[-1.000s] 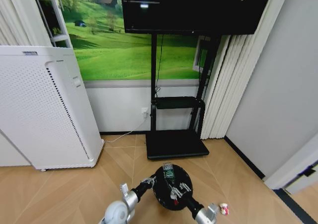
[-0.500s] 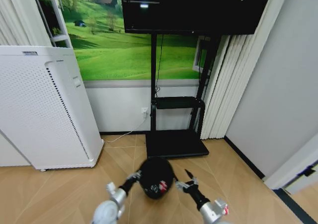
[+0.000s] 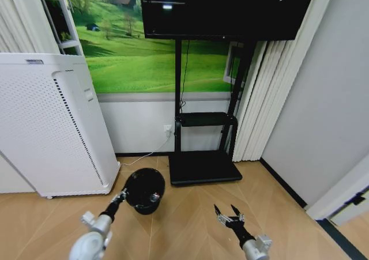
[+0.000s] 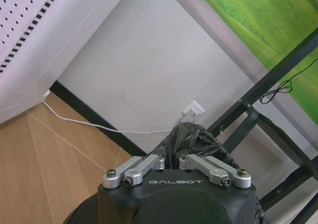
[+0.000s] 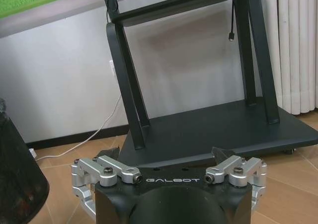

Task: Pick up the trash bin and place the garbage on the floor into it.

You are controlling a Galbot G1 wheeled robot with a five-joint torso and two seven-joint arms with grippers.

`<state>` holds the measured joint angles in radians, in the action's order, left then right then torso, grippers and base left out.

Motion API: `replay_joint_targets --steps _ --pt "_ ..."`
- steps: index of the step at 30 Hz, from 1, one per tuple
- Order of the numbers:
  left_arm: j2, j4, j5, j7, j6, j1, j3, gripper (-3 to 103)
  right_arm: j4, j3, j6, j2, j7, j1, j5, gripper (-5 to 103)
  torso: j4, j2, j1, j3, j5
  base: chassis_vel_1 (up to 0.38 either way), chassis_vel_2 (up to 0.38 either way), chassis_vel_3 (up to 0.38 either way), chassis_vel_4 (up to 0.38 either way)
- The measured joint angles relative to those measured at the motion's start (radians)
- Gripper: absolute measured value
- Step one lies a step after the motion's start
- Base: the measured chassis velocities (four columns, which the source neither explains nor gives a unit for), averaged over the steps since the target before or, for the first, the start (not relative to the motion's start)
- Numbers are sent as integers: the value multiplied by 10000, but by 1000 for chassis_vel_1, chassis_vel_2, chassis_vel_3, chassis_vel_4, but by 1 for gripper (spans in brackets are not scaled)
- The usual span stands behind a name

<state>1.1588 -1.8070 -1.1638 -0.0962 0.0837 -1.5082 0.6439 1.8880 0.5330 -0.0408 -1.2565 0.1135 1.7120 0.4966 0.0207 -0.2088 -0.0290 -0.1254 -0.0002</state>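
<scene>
Silver arms; black wrist housings (white GALBOT lettering), silver screwed finger links, black tips.

Trash bin (image 3: pixel 144 190) left of TV stand base (image 3: pixel 204 166), right of air purifier (image 3: pixel 52 124), right gripper (image 3: pixel 229 216) well right of bin

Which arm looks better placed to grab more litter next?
Probably the right. The right gripper hangs open and empty over the floor, while the left gripper is shut on the small black round wire-mesh trash bin.
</scene>
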Motion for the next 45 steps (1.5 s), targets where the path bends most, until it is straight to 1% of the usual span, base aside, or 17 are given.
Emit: replay_joint_targets --steps 13,16,18,19,20,22,23,26,28,29,30,31,32,34,35,37,45 --pt "154 46 358 -148 7 -160 344 7 -1325 -210 -203 -80 96 -401 -580 100 4 0 0 -2 7 -181 -191 173 186" --pt "157 46 363 -173 7 -177 466 7 -2020 -292 -289 -143 -132 -640 -945 100 1 0 1 1 -3 -246 -291 247 316" --pt "163 89 370 -218 8 -233 582 7 -3012 -404 -635 -245 -616 -992 -1510 100 5 0 2 0 7 -256 -293 254 291" --pt "163 89 370 -218 8 -233 582 7 -3012 -404 -635 -245 -616 -992 -1510 100 5 0 2 0 7 -267 -287 267 291" --pt "168 122 364 -276 18 -263 622 7 -3563 -438 -741 -331 -1063 -1169 -2028 100 3 -1 3 0 5 -267 -214 257 241" --pt "168 139 362 -307 25 -274 631 7 -3721 -446 -729 -360 -1222 -1208 -2227 100 1 0 2 0 5 -224 -214 257 241" --pt "168 184 358 -382 61 -310 649 7 -4048 -478 -345 -441 -1567 -1245 -2701 100 1 -1 3 -1 4 -100 -143 153 90" --pt "168 197 369 -439 79 -352 661 7 -4236 -594 22 -497 -1736 -1273 -2902 100 4 0 3 0 1 -77 -56 91 36" --pt "168 407 728 -792 95 -464 740 7 -4622 -813 478 -589 -1848 -1479 -3062 100 5 0 1 0 0 4 28 -28 -33" --pt "154 640 1081 -1166 96 -542 834 7 -4809 -925 616 -621 -1876 -1609 -3056 100 3 0 0 0 -4 61 56 -74 -41" --pt "154 640 1081 -1166 96 -542 834 7 -4809 -925 616 -621 -1876 -1609 -3056 100 3 0 0 0 -4 61 56 -74 -41" --pt "98 944 1481 -1759 105 -708 964 7 -5061 -1103 743 -668 -1907 -1790 -3041 100 1 0 0 0 0 64 74 -74 -80" --pt "98 944 1481 -1759 105 -708 964 7 -5061 -1103 743 -668 -1907 -1790 -3041 100 1 0 0 0 0 64 74 -74 -80" --pt "-45 1232 1803 -2505 124 -1012 1143 7 -5345 -1324 860 -741 -1957 -2051 -3033 100 -6 0 0 0 1 62 42 -21 -56" --pt "-45 1232 1803 -2505 124 -1012 1143 7 -5345 -1324 860 -741 -1957 -2051 -3033 100 -6 0 0 0 1 59 45 -3 -32" --pt "-161 1428 1931 -2868 122 -1201 1256 7 -5598 -1442 979 -846 -2074 -2288 -3031 100 -4 0 0 0 1 0 0 0 0" --pt "-244 1174 1715 -3156 134 -1408 1374 7 -6259 -1557 1133 -953 -2275 -2688 -3253 100 4 0 0 0 0 0 0 0 0"
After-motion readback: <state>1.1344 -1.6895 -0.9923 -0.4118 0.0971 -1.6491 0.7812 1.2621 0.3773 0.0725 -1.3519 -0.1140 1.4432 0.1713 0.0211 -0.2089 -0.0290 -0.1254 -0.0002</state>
